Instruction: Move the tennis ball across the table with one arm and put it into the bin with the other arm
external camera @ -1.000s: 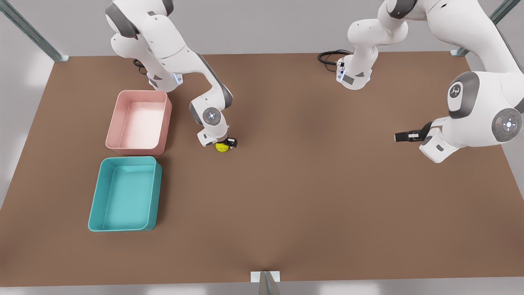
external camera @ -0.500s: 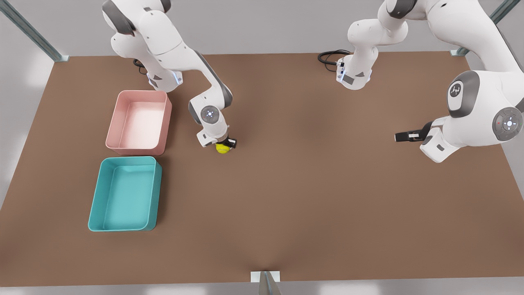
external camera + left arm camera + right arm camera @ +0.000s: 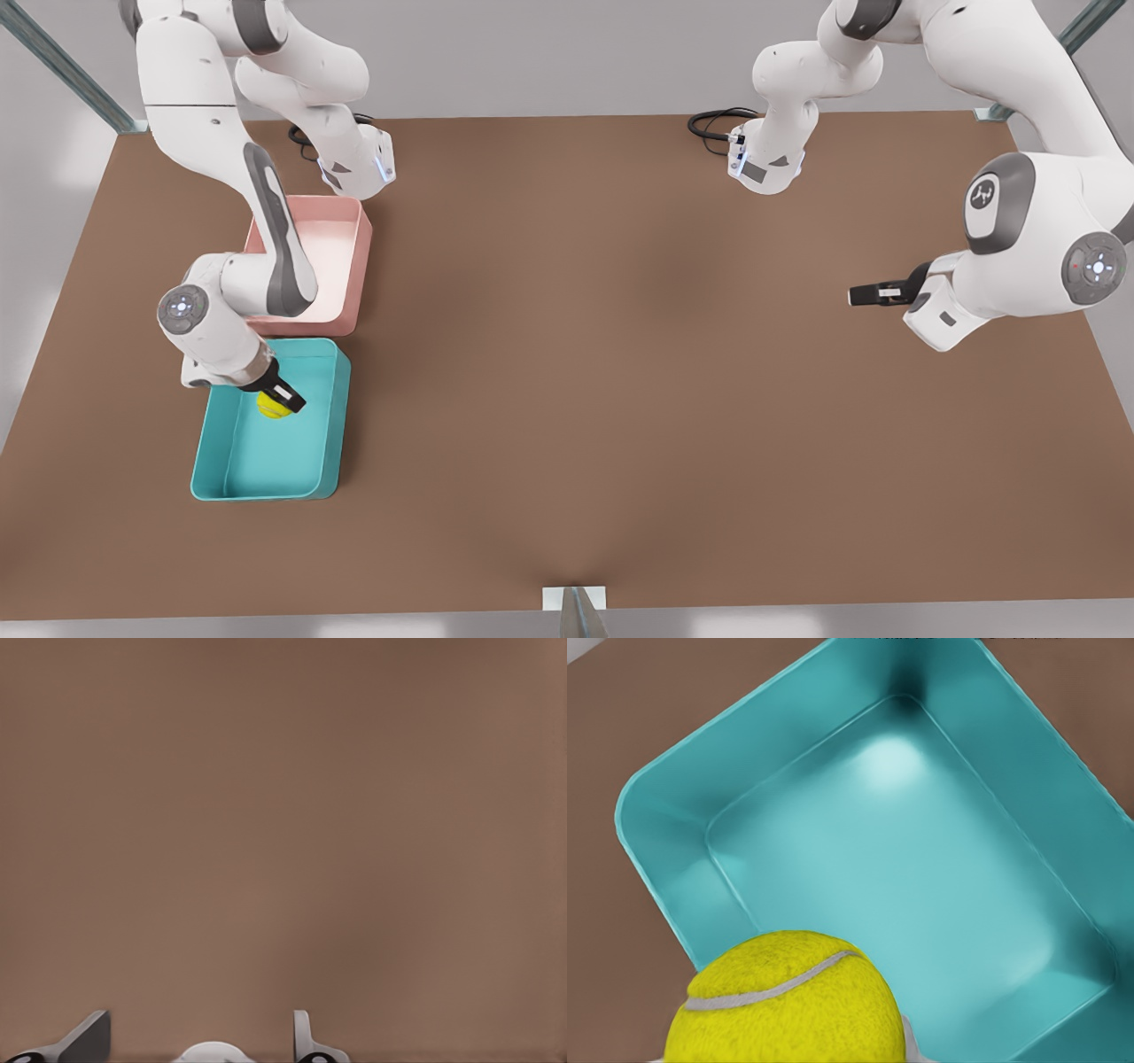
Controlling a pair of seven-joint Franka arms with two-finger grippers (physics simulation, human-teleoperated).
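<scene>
i had the right gripper pinching the ball above the bin, near its far end. the left gripper waited, fingers spread, over the table. next: release.

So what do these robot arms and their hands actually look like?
Both arms are glossy white rounded segments with grey bands at the joints and round caps with small lit dots. The right hand and left hand are black, each with two slim fingers. A black cable coils by one base on the brown table.
</scene>
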